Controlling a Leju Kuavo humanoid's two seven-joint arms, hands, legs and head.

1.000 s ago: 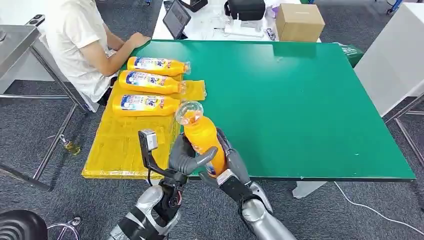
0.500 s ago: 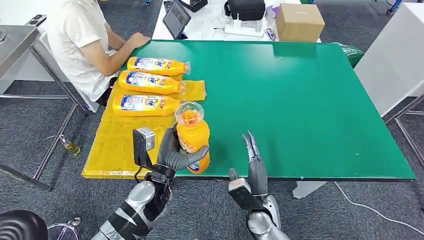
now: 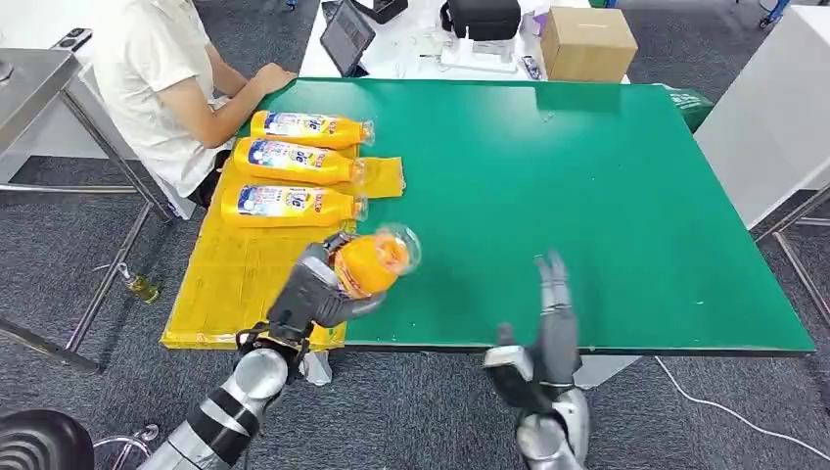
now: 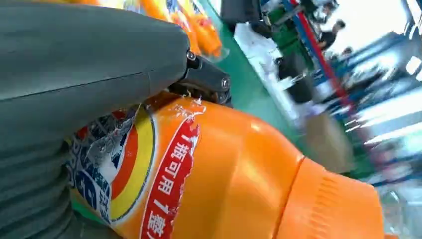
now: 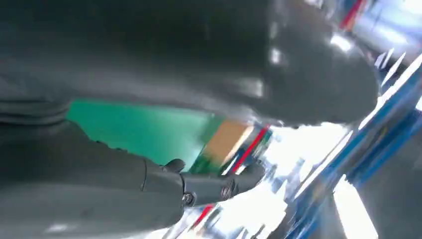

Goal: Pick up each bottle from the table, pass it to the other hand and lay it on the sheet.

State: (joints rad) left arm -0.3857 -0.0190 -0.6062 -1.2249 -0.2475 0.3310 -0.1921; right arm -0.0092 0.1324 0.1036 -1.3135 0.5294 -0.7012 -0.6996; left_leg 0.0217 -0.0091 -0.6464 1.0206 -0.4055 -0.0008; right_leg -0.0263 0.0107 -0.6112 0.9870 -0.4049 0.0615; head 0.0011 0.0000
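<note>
The left hand gripped an orange detergent bottle above the right edge of the yellow sheet, where it met the green table. The bottle's long axis ran left to right, its clear end pointing right, tilted up, unlike the three bottles lying farther along the sheet. The right hand hung well apart to the right, fingers spread, holding nothing.

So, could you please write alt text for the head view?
The robot's left hand holds an orange bottle above the yellow sheet, where three bottles lie; its right hand is open over the green table.
</note>
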